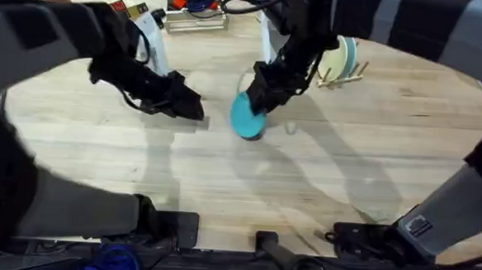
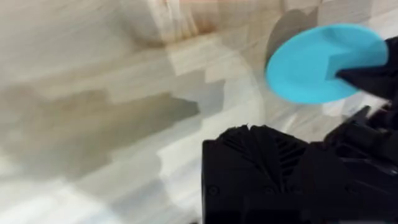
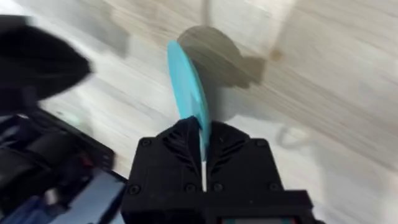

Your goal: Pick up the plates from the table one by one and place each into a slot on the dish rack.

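1. Right gripper (image 1: 257, 103): you have it near the middle of the table, reaching in from the far side. Its black fingers (image 3: 186, 140) are clamped on the rim of the turquoise plate (image 1: 246, 119), one on each face, as the right wrist view shows.

2. Turquoise plate (image 3: 186, 81): held on edge in the right gripper, tilted rather than flat. In the overhead view its lower rim sits at or just above the table; you cannot tell whether it touches. A shadow lies on the wood close beside it.

3. Left gripper (image 1: 189, 107): you have it just left of the turquoise plate, apart from it, low over the table. Its jaws are together. From the left wrist view the plate (image 2: 323, 62) shows beyond it, with the right gripper's dark finger over one edge.

4. Dish rack (image 1: 347, 74): far right of centre, light wood with thin upright pegs. A pale plate (image 1: 344, 56) stands upright in it. The rack is well apart from the held plate.

5. Table (image 1: 347, 165): light wooden planks with visible grain, bare on the near side.

6. Wooden crate (image 1: 196, 17): at the far edge, left of the rack, holding coloured items too small to name.
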Robot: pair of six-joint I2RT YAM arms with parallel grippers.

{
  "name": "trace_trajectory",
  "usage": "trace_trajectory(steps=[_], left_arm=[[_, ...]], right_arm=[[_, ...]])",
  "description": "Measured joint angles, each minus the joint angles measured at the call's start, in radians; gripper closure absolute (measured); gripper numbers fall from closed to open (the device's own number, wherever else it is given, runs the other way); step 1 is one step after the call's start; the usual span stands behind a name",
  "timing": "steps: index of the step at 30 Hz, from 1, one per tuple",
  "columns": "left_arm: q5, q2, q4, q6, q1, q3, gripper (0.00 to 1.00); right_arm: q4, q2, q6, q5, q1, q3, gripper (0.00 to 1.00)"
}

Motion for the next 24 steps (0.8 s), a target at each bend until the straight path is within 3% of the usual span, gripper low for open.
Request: trace_trajectory(steps=[13, 24], left_arm=[[-0.187, -0.433, -0.133, -0.057, 0.0, 0.005, 0.961], [-0.276, -0.604, -0.287, -0.066, 0.0, 0.137, 0.96]], right_arm=[[-0.214, -0.115, -0.109, 0.387, -0.001, 0.123, 0.97], [-0.263, -0.326, -0.177, 0.506, -0.025, 0.136, 0.971]])
